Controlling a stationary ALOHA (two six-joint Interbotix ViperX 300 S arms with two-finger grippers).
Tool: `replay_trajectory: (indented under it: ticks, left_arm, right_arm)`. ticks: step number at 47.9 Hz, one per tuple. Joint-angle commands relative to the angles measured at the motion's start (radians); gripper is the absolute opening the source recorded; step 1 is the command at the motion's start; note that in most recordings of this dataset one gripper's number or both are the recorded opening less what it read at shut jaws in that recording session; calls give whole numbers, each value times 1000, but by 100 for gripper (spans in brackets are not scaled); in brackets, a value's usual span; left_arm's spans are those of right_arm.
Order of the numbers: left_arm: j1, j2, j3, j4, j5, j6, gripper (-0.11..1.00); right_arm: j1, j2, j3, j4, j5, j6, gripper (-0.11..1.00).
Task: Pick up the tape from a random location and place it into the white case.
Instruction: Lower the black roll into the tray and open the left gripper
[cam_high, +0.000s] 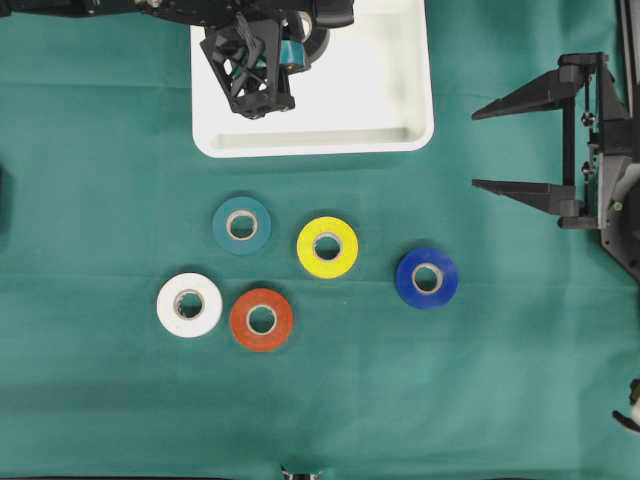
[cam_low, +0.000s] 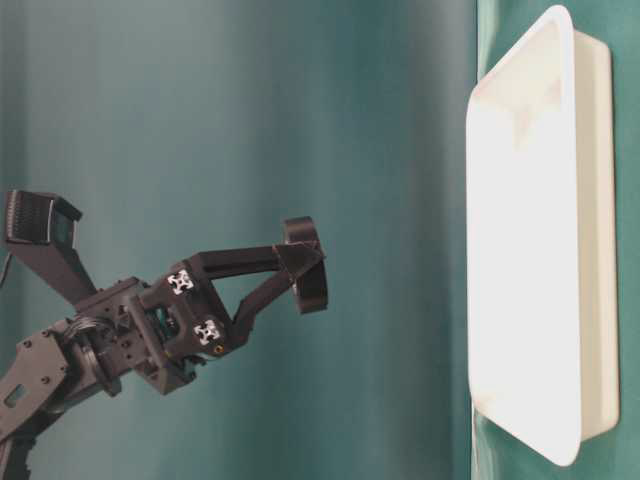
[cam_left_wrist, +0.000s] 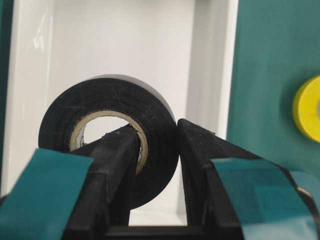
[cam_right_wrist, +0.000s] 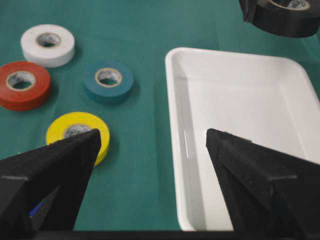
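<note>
Pinching black tape, left fingers hover over the case; right fingers stand spread.

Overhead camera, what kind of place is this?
Likely a robot test bench: a green cloth covers the table, coloured tape rolls such as the yellow roll lie spaced out, and two black robot arms work beside a white tray.

Six tape rolls showing, five lying on the surface, teal, yellow, blue, white, orange, one black roll, one white case sitting there
</note>
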Motion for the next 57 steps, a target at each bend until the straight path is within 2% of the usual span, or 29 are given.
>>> replay_trajectory:
  ticks: [1,17,39,50,57]
  left_arm:
    - [2,-29,-5,-3,-17,0,20]
    - [3,28,97,-3,-153,3,20]
    - [54,126,230,-3,-348,2,20]
    - [52,184,233,-6,-431,3,20]
    - [52,218,224,-8,-442,2,20]
  right_arm:
    - [0,3,-18,-2,-3,-2,92]
    - [0,5,-18,-2,-3,0,92]
    - [0,9,-15,-2,-3,-2,92]
    - [0,9,-17,-9,-5,-2,92]
    - [0,9,-17,-11,-5,-2,92]
